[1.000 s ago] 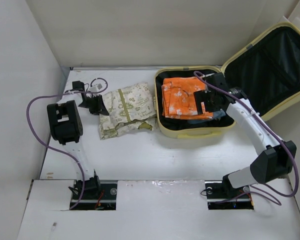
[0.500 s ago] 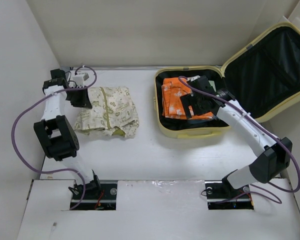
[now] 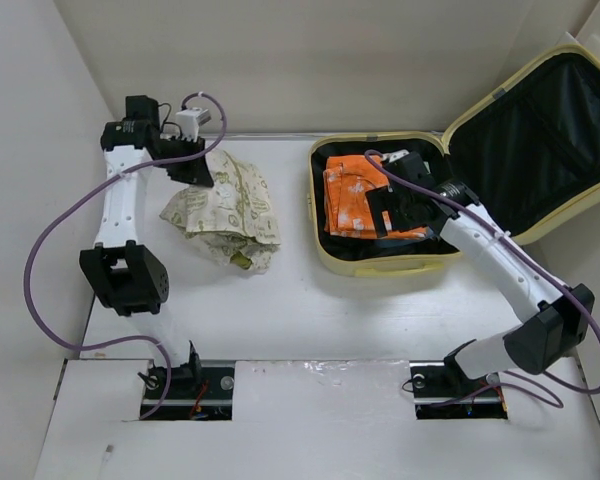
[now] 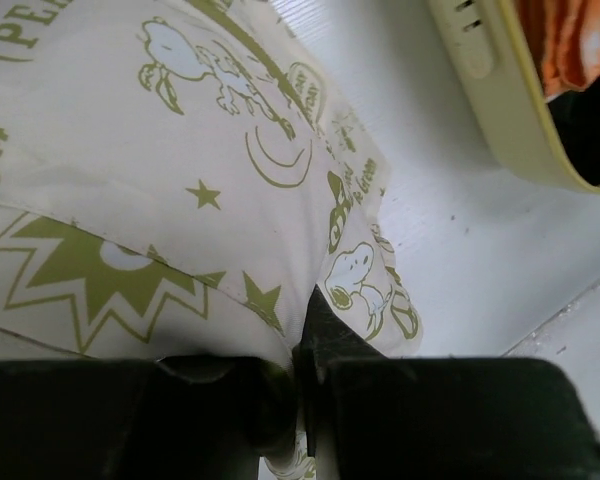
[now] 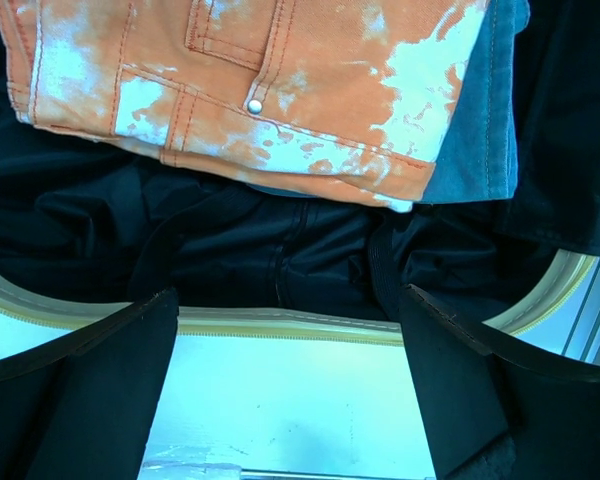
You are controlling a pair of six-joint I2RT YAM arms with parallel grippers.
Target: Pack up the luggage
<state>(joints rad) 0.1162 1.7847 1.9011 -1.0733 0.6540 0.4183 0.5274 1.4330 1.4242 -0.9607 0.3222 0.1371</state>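
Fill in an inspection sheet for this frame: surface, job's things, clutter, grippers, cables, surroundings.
Surface: white table, no spills seen.
Job's things: luggage open, lid leaning back; orange garment folded inside; cream printed cloth outside, left of it, one end lifted.
Clutter: nothing seen.
Grippers: left gripper shut on the cream printed cloth; right gripper open over the luggage's near wall, holding nothing.
Cables: a purple cable loops off each arm; no snag visible.
Surroundings: white walls on three sides.
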